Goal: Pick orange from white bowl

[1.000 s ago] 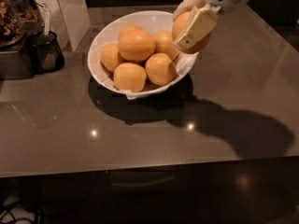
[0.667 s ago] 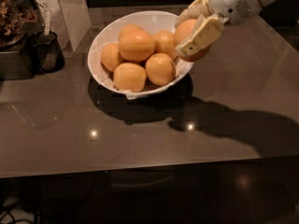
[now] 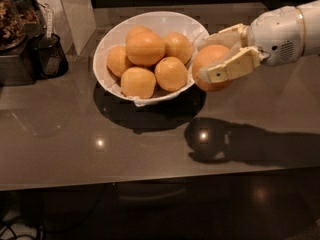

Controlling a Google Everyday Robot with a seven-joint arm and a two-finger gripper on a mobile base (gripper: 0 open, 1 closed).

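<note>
A glossy grey-brown stone countertop [image 3: 60, 149] shows two small light glints [image 3: 100, 143] toward its front edge and a dark shadow [image 3: 240, 145] beneath the gripper [image 3: 209, 59] above its right side.

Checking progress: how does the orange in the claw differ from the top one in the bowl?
The clamped orange hangs right of the bowl in the claw; the top orange rests on the pile inside. The claw partly hides the first; the second shows whole. Both look round.

Matt cream plastic on the gripper [image 3: 206, 59], just right of the glossy, smooth white bowl [image 3: 176, 22], pinching a smooth, faintly sheened orange [image 3: 210, 54] — polished dark table [image 3: 150, 151] mirroring lights.
</note>
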